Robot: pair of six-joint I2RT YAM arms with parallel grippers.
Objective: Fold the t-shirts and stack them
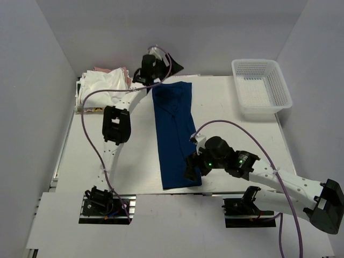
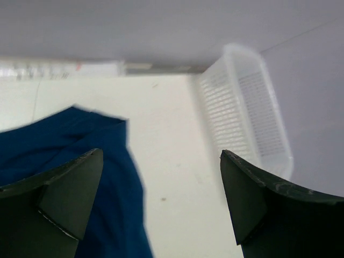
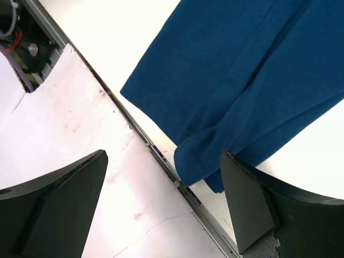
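Observation:
A navy blue t-shirt lies folded into a long strip down the middle of the table, print hidden. My left gripper hovers open and empty above the strip's far end; in the left wrist view the shirt shows between and left of the fingers. My right gripper hovers open and empty at the strip's near right corner. In the right wrist view the shirt's near hem lies above the fingers, by the table edge. White and pink t-shirts lie piled at the far left.
A white mesh basket stands at the far right corner; it also shows in the left wrist view. The table's near edge rail runs just under my right gripper. Grey walls enclose the table.

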